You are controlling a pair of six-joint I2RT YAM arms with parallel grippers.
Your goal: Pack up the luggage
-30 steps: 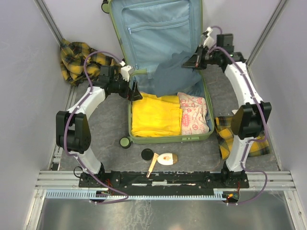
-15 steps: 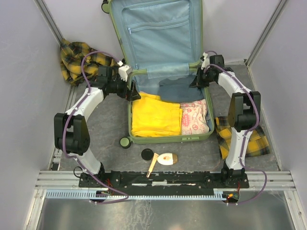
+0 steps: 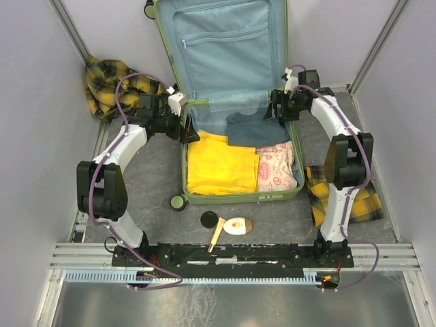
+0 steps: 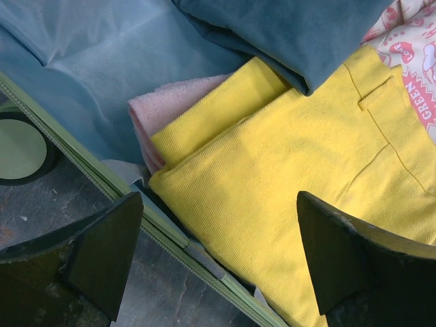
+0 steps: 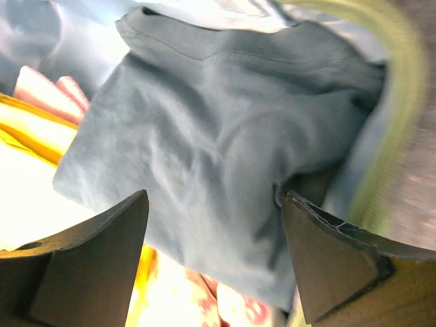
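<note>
I see the luggage (image 3: 225, 48) lying open on the surface (image 3: 146, 187). At its left rim, my left end effector (image 4: 218, 204) is spread wide over a yellow garment (image 4: 293, 211). At its right rim, the right end effector (image 5: 216, 197) hangs wide apart over a blue shirt (image 5: 211, 129).

Red capitals "GREEN" on the white-and-red printed cloth (image 4: 412, 61), cut off at the frame edge, nothing else legible

The luggage (image 3: 225, 68) before me is a lime-green hard-shell case lying open on the surface (image 3: 153, 170). Its base lies flat and its lid is raised toward the back wall (image 3: 116, 27). Light blue lining with a zip pocket covers the lid, and a black wheel sits at the corner nearest that wall.
</note>
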